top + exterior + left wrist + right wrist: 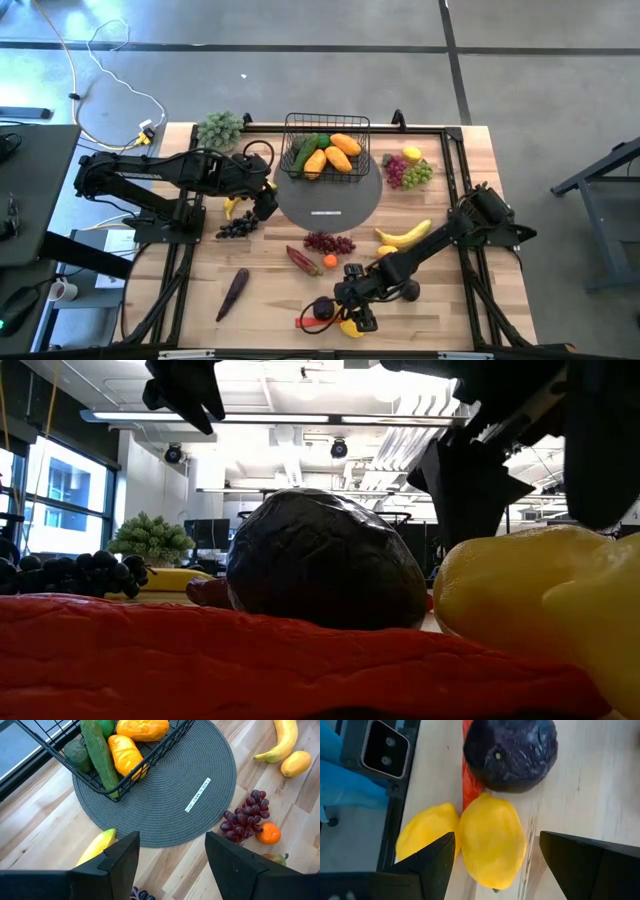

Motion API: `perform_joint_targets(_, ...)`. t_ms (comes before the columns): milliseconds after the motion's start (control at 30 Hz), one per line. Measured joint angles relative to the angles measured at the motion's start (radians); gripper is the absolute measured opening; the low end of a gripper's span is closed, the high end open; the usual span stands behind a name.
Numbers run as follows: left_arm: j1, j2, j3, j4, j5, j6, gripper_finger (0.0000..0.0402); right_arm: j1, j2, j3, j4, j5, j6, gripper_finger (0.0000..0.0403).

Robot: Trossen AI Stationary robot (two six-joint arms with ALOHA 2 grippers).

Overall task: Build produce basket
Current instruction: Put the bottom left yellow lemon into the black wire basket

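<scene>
The black wire basket point(327, 150) stands on the far part of a grey round mat point(330, 205) and holds a cucumber point(100, 752) and orange-yellow pieces point(125, 755). My left gripper point(262, 203) point(172, 860) is open and hovers at the mat's left edge, beside a banana point(232, 207) and dark grapes point(237, 227). My right gripper point(355, 315) point(510, 865) is open near the table's near edge. Its fingers stand on either side of a lemon point(492, 840), which lies beside a second lemon point(427, 832), a dark plum point(512, 752) and a red chilli point(305, 322).
On the wood lie red grapes point(329, 242), a small orange point(330, 262), a red-green piece point(303, 260), an eggplant point(233, 293), a banana point(403, 235), and a lemon point(411, 154) with mixed grapes point(408, 173) by the far right. A pale-green leafy bunch point(220, 128) sits far left.
</scene>
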Motion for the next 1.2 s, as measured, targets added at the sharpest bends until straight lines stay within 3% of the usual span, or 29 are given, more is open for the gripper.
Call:
perform_joint_targets(700,0.0,0.0,0.0,-0.004,-0.002,0.009,0.0216,-0.016,0.054,0.0,-0.002,-0.033,0.035,0.0267)
perform_joint_targets(833,0.001,0.0,0.0,-0.006,-0.006,0.018,0.0216,-0.018,0.055,0.0,-0.01,-0.032,0.053,0.0234)
perform_joint_targets(1067,0.001,0.0,0.0,-0.006,-0.008,0.019,0.0216,-0.023,0.055,0.0,-0.01,-0.032,0.098,0.0124)
perform_joint_targets(1200,0.001,0.0,0.0,-0.006,-0.008,0.019,0.0216,-0.024,0.055,0.0,-0.011,-0.032,0.123,0.0122)
